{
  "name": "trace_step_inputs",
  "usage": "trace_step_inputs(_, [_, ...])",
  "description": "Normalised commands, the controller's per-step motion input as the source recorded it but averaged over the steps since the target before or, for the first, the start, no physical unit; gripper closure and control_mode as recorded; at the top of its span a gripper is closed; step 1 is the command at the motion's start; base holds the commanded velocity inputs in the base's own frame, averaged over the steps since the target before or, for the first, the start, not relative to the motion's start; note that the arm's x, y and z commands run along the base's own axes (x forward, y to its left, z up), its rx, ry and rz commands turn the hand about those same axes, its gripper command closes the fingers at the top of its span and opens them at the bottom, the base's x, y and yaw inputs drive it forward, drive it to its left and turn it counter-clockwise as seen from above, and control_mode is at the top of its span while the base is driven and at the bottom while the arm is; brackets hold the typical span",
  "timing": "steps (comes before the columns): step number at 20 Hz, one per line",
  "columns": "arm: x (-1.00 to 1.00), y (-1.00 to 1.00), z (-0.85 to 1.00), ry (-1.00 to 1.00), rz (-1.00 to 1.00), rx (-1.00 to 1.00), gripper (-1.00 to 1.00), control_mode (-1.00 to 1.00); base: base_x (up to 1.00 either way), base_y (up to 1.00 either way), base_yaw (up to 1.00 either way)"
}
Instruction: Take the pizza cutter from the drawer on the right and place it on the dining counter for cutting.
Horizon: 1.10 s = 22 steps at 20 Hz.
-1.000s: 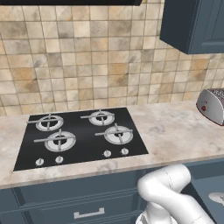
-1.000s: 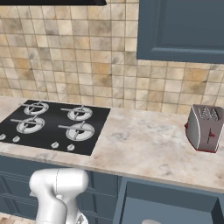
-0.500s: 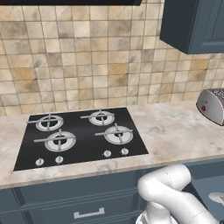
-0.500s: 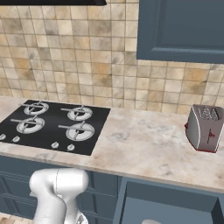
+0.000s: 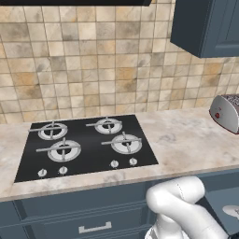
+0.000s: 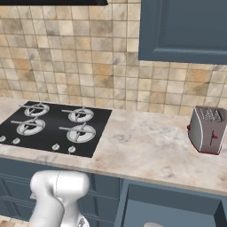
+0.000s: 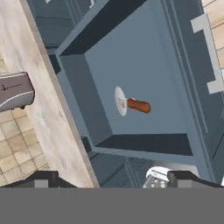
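Note:
The drawer (image 7: 144,65) stands pulled open below the marbled worktop, and its navy front carries a pale handle (image 7: 209,52). On its floor lies the pizza cutter (image 7: 131,105), silver wheel toward the worktop and reddish-brown handle pointing away. My gripper (image 7: 114,181) hangs above the drawer, open, with nothing between its dark fingertips (image 7: 41,178). The cutter is centred ahead of it at some distance. The open drawer (image 6: 173,204) also shows low in the right base view and at the lower right of the left base view (image 5: 224,205). The dining counter is out of view.
A silver toaster (image 6: 206,129) (image 5: 226,112) (image 7: 13,91) stands on the worktop (image 6: 146,150) above the drawer. A black four-burner hob (image 5: 86,144) (image 6: 53,126) lies to the left. Navy wall cabinets (image 6: 181,26) hang above. A closed drawer with a silver bar handle (image 5: 95,228) sits under the hob.

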Motion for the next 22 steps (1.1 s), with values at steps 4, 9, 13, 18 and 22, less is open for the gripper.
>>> trace_step_inputs(4, [0.89,0.33,0.41,0.24,0.00,0.00,-1.00,-1.00,0.00,0.00,0.00])
trace_step_inputs(9, [0.93,0.24,0.34,0.22,0.00,0.00,-1.00,-1.00,0.00,0.00,0.00])
trace_step_inputs(13, [1.00,0.28,0.30,0.23,0.00,0.00,-1.00,-1.00,0.00,0.00,0.00])
trace_step_inputs(18, [1.00,0.21,0.15,0.20,0.00,0.00,-1.00,-1.00,0.00,0.00,0.00])
trace_step_inputs(22, [0.92,0.00,-0.07,0.11,0.01,0.00,-1.00,-1.00,0.00,0.00,0.00])
